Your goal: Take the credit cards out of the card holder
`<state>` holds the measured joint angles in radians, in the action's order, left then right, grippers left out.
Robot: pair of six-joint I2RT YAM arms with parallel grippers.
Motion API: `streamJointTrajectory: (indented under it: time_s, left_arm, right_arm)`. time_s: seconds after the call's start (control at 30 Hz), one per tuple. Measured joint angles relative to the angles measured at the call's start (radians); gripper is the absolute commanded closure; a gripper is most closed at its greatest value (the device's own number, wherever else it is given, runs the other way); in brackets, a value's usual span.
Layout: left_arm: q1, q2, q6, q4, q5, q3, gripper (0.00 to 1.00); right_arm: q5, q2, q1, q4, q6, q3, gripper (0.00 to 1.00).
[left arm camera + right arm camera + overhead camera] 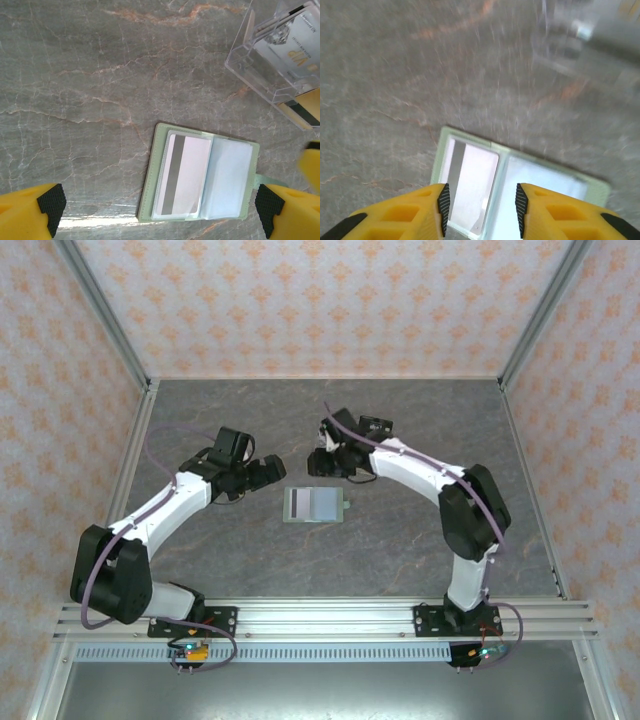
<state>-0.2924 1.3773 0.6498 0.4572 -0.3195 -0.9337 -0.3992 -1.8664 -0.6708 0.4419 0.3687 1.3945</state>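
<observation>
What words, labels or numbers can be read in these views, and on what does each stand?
"VIP": gold letters on the pale card in the clear acrylic stand, left wrist view.
Fine print beside it on that card: too small to read.
Striped card in the card holder: dark stripe, no text seen.
Right wrist view: blurred, nothing legible.
Top view: nothing large enough to read.

Bright, even light is cast from above, and shadows are kept soft. Everything beyond the right gripper [480, 202] is smeared by motion blur. A pale glare streak is seen on the table [100, 100] between the fingers of the left gripper [160, 207].
</observation>
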Motion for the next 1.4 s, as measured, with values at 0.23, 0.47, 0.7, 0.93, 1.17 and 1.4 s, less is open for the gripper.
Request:
streamJointTrajectory:
  time_s: [0.23,0.47,0.7,0.93,1.17,1.4]
  left_arm:
    - [0.000,-0.011,0.008,-0.009,-0.013,0.011,0.00]
    - [-0.016,0.017,0.015,-0.028,-0.014,0.011,0.07]
    - [-0.078,0.090,0.027,-0.040,-0.015,-0.011,0.21]
    - [-0.097,0.180,0.058,-0.055,-0.022,-0.062,0.44]
    - [-0.108,0.284,0.085,-0.057,-0.045,-0.082,0.65]
    - [-0.113,0.338,0.094,-0.058,-0.067,-0.083,0.75]
  right_arm:
    - [-0.011,-0.060,-0.047,-0.110,0.214,-0.073,0.67]
    - [-0.027,-0.074,-0.048,-0.157,0.308,-0.082,0.76]
    - [-0.039,-0.105,-0.051,-0.155,0.341,-0.117,0.81]
    - [-0.055,-0.116,-0.051,-0.155,0.342,-0.117,0.82]
    - [-0.056,-0.118,-0.050,-0.155,0.341,-0.116,0.83]
    - [-0.055,-0.110,-0.051,-0.151,0.323,-0.117,0.82]
